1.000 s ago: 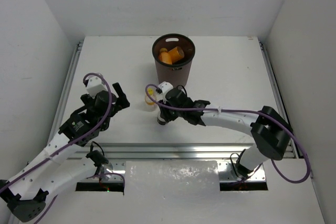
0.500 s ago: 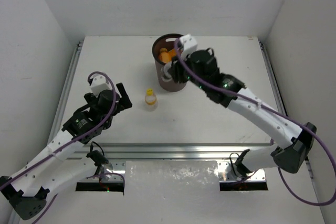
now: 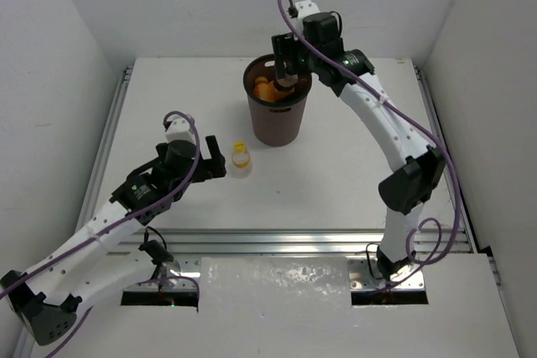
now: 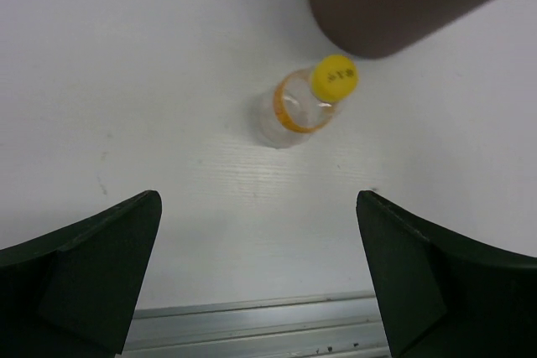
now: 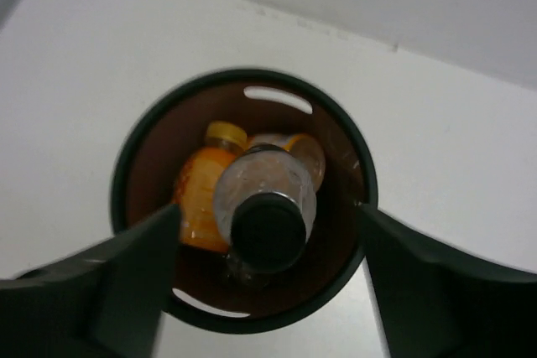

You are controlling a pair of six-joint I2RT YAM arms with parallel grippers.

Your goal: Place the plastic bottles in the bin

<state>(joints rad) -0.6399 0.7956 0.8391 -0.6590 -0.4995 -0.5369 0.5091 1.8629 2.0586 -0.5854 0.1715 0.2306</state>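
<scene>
Bin (image 3: 277,119) holds orange bottles (image 5: 201,190). Right gripper (image 3: 285,77) sits directly above its mouth, jaws spread, with clear bottle (image 5: 252,186) loose between them, touching neither finger. Left gripper (image 4: 258,207) is wide open, well above table (image 3: 352,165). Yellow-capped bottle (image 4: 294,111) stands upright ahead of it, just beside bin.

Upper centre of frame: bin (image 3: 277,123) on surface (image 3: 352,173), bottles (image 5: 200,199) inside. One bottle (image 5: 267,203) over bin mouth, below right pincer (image 3: 287,73). Lone bottle (image 3: 241,159) on surface lower left of bin; left pincer (image 3: 215,161) just left of it.
</scene>
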